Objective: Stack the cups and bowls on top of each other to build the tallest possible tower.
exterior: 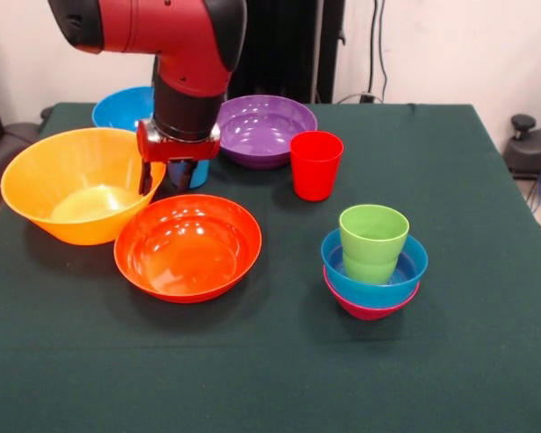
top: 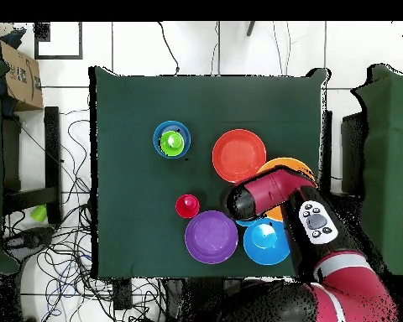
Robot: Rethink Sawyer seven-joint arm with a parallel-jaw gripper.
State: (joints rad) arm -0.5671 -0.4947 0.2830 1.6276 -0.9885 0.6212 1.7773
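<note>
- The gripper (exterior: pixel 173 171) hangs at the bench's far side, low down by the light blue cup (exterior: pixel 197 173).
- Fingers' state: open.
- The tower (exterior: pixel 374 262) stands well apart, nearer the front edge.

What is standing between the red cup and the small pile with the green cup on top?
Nothing visible does. The red cup stands alone on the cloth, and only bare green table lies between it and the green cup nested in the small blue bowl. The red-orange bowl sits off to one side of that path.
</note>
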